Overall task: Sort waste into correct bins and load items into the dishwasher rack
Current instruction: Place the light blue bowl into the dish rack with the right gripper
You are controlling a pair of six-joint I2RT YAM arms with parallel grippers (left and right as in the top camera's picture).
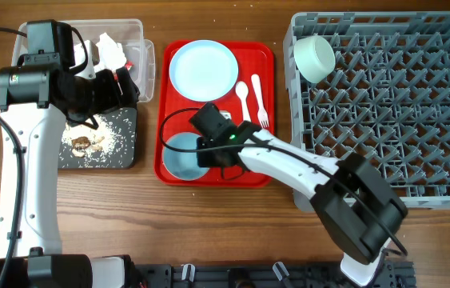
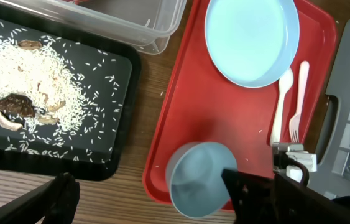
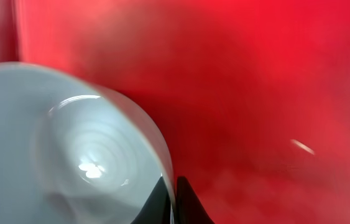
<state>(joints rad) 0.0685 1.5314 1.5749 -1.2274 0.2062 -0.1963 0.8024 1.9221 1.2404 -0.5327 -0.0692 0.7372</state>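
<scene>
The right gripper (image 3: pixel 173 203) is nearest to the right wrist camera. Its two fingers are pressed on the rim of the pale blue bowl (image 3: pixel 69 143), one inside and one outside. The bowl stands empty on the near left corner of the red tray (image 1: pixel 266 56), and the grip is on its right side. The dishwasher rack (image 1: pixel 384 104) lies to the right of it, so I judge the right arm, the nearer one, should carry it there.

The black tub (image 2: pixel 100 155) holds the rice grains (image 2: pixel 32 74) and brown bits. Farther on the tray are the spoon (image 1: pixel 242 94), fork (image 1: pixel 258 100) and plate (image 1: pixel 203 70).

The left gripper (image 1: pixel 121 84) hovers by the clear tub (image 1: pixel 149 48), which holds the napkin (image 1: pixel 109 44). I cannot tell its opening. The pale green-white bowl (image 1: pixel 314 58) lies in the rack's far corner.
</scene>
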